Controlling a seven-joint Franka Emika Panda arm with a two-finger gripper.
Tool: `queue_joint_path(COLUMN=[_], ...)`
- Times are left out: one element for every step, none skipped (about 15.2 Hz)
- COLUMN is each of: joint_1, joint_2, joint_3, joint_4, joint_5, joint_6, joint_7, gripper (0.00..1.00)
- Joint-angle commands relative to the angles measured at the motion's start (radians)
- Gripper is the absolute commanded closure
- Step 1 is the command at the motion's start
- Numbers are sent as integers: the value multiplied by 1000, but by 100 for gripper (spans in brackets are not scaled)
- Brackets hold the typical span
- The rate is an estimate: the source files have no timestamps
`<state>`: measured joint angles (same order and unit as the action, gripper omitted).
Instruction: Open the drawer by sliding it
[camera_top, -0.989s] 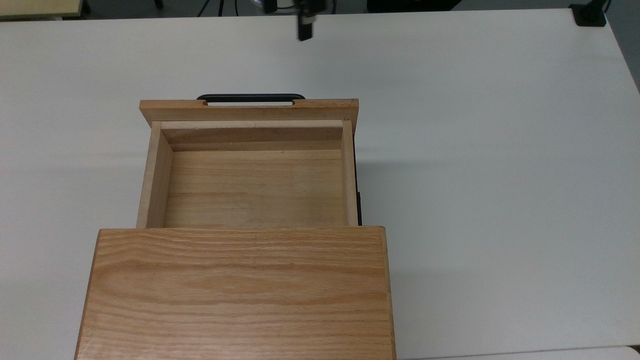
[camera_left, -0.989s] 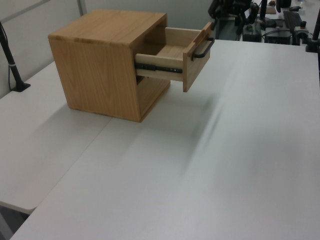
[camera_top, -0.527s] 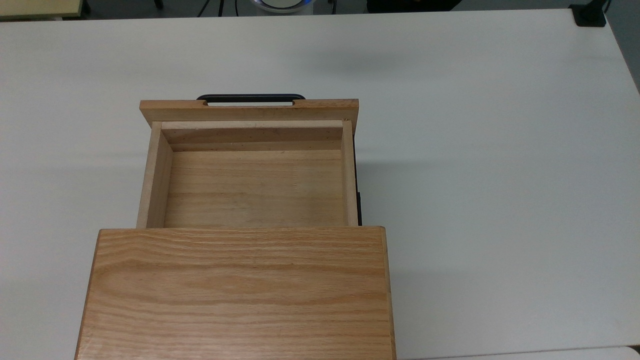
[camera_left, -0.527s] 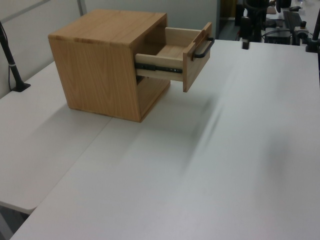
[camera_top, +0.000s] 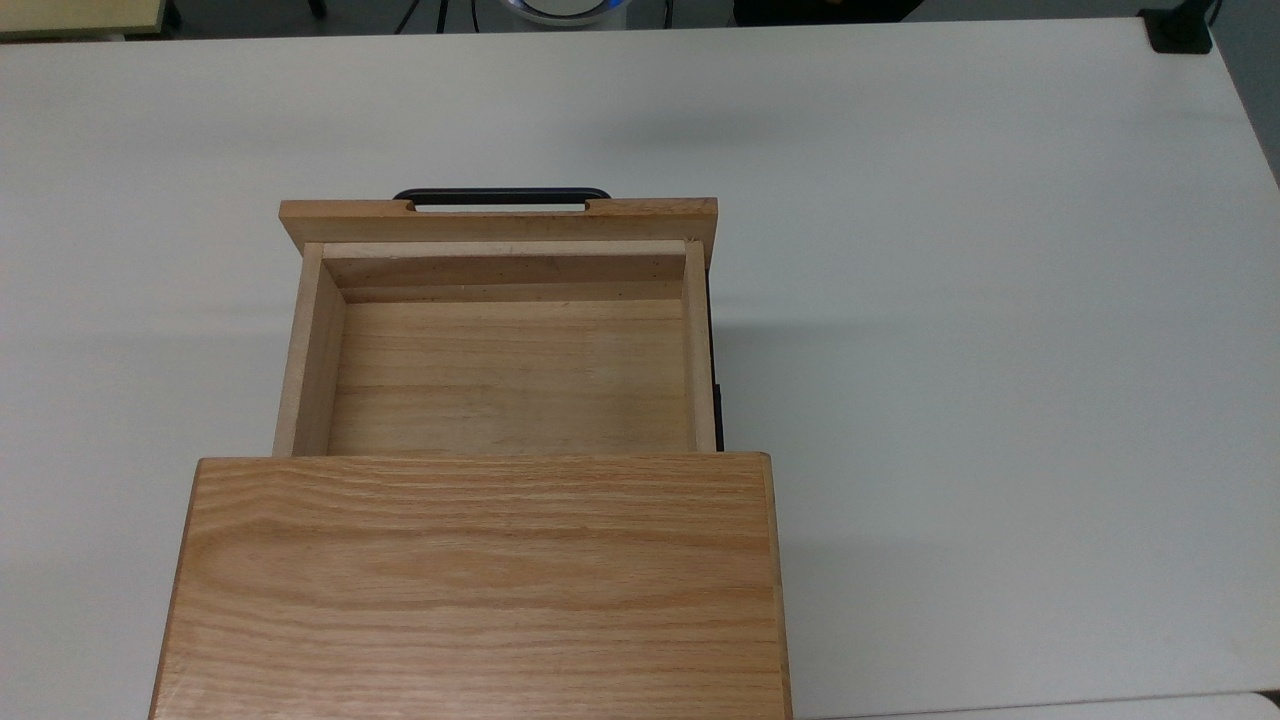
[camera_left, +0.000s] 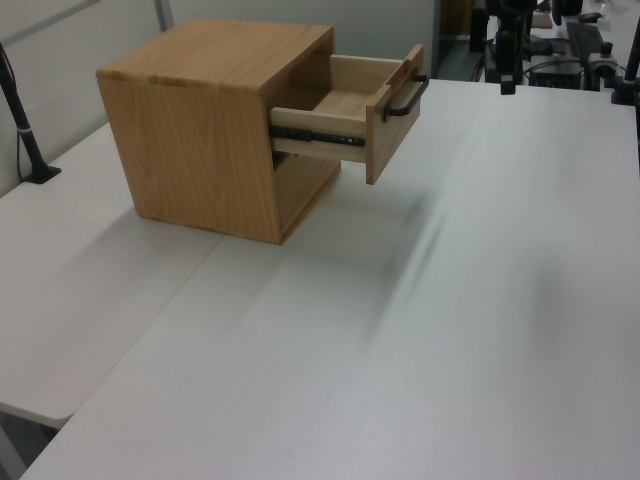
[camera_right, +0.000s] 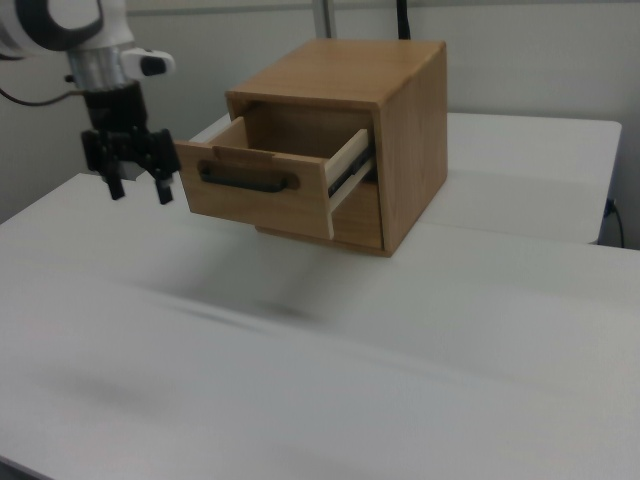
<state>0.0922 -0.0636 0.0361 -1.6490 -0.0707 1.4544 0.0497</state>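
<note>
1. Since a second ago, one gripper (camera_right: 139, 188) has left the top view's far edge; drawer and cabinet have not shifted.
2. One drawer (camera_top: 500, 330) juts well out of one wooden cabinet (camera_top: 480, 585) on the white table (camera_top: 1000, 350), one black bar handle (camera_right: 248, 180) on its front panel.
3. Fingers (camera_right: 113, 186) hang spread and empty, apart from the panel on the right view's left.

Bright, even light; soft shadows

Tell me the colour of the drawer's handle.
Black. The handle on the drawer shows best in the right view.
</note>
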Motion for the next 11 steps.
queue_joint_path(joint_1=[-6,-17,-37,-38,-52,-58,-61,-58,-57,-55,-55], joint_2=[47,47,47,48,48,48,48,48,48,48,48], joint_3=[2,4,8,8,8,8,8,8,8,8,8], joint_4=[51,51,72,80,81,81,78,78,77,77,77], joint_5=[-93,-86,-77,-64,-34,-17,-9,-9,-8,-7,-4], joint_6=[-28,-19,-9,-6,16,50,70,72,72,72,70], joint_7=[-48,-57,-59,-60,-60,-60,-60,-60,-60,-60,-57], gripper=[0,0,0,0,0,0,0,0,0,0,0])
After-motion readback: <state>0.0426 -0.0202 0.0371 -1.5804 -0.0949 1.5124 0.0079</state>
